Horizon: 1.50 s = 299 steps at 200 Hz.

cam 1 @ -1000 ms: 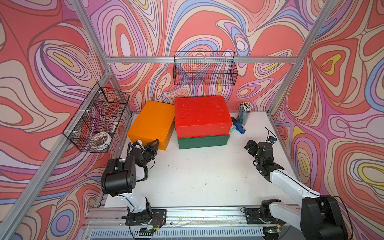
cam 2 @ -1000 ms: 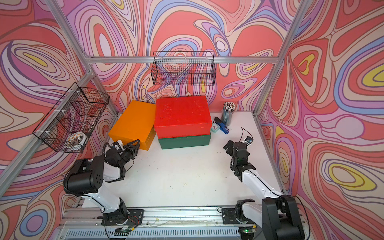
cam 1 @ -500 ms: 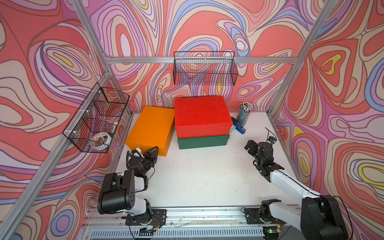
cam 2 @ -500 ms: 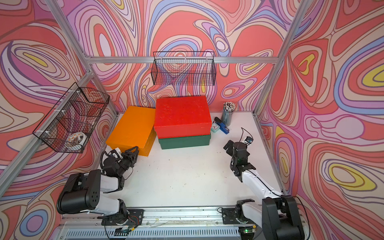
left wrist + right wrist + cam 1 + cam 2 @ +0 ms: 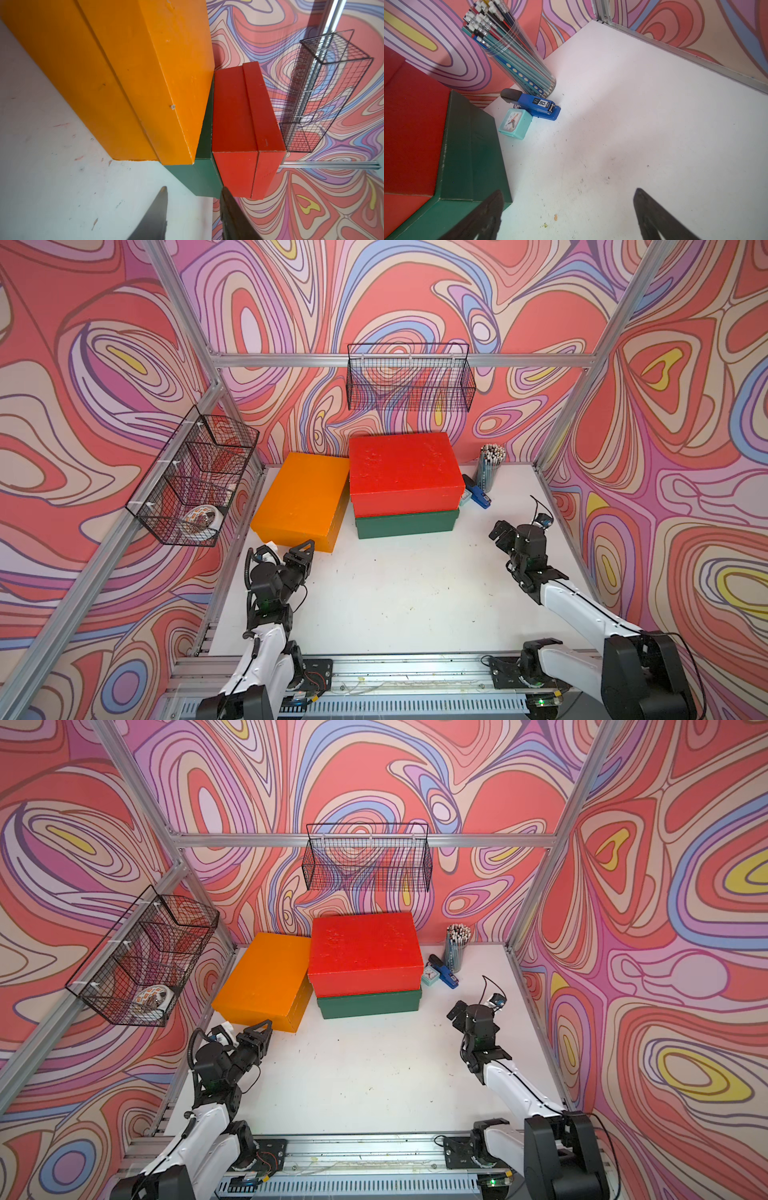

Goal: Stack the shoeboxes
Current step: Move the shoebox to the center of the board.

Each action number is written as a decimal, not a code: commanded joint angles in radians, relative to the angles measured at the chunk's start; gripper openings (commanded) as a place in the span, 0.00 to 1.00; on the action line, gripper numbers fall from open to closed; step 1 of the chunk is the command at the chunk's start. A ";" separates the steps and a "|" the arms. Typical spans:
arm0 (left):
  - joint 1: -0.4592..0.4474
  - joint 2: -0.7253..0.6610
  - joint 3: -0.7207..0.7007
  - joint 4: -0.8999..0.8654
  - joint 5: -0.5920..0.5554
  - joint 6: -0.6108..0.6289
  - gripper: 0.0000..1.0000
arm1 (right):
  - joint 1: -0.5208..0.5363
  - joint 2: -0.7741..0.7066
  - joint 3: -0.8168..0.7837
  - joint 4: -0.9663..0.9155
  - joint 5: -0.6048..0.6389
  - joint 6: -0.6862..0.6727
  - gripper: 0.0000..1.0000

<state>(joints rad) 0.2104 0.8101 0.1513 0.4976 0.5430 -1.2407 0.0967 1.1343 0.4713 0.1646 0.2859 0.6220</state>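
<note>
Both top views: red shoebox (image 5: 405, 472) atop green shoebox (image 5: 405, 523), orange shoebox (image 5: 262, 982) alongside on table (image 5: 395, 593); side wire basket (image 5: 166, 506) holds a roundish white object (image 5: 201, 519). Left wrist: left gripper (image 5: 195, 188) slightly parted, empty, near orange shoebox's corner. Right wrist: right gripper (image 5: 569, 190) wide apart, empty; clear cup (image 5: 533, 70) holds pencils (image 5: 481, 18)

The left arm (image 5: 266, 639) is folded low by the table's (image 5: 395, 605) left edge. The left gripper (image 5: 302, 552) is rolled on its side and points toward the far edge, jaws a little apart on nothing. The right arm (image 5: 573, 601) reaches along the right edge. The right gripper (image 5: 500, 535) hangs above the table, jaws wide and empty.
</note>
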 commanded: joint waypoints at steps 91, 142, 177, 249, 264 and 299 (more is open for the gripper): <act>-0.034 0.519 1.023 -0.851 -0.178 0.616 0.74 | -0.004 -0.027 -0.024 0.015 -0.026 -0.015 0.98; -0.115 0.884 1.441 -0.910 -0.342 0.744 0.78 | -0.005 -0.006 -0.012 0.016 -0.031 -0.020 0.98; -0.120 1.188 1.790 -0.976 -0.421 0.807 0.80 | -0.004 -0.012 -0.020 0.024 -0.036 -0.022 0.98; -0.149 1.737 2.485 -1.074 -0.587 0.986 0.95 | -0.003 0.002 -0.012 0.030 -0.043 -0.025 0.98; -0.152 1.751 2.438 -0.983 -0.630 1.018 0.98 | -0.004 0.008 -0.009 0.030 -0.046 -0.025 0.98; -0.175 1.891 2.595 -0.969 -0.735 1.143 1.00 | -0.003 0.017 -0.004 0.033 -0.047 -0.026 0.98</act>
<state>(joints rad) 0.0559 2.6240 2.6545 -0.5343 -0.0685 -0.2295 0.0967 1.1397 0.4580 0.1871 0.2432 0.6098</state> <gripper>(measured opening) 0.996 0.983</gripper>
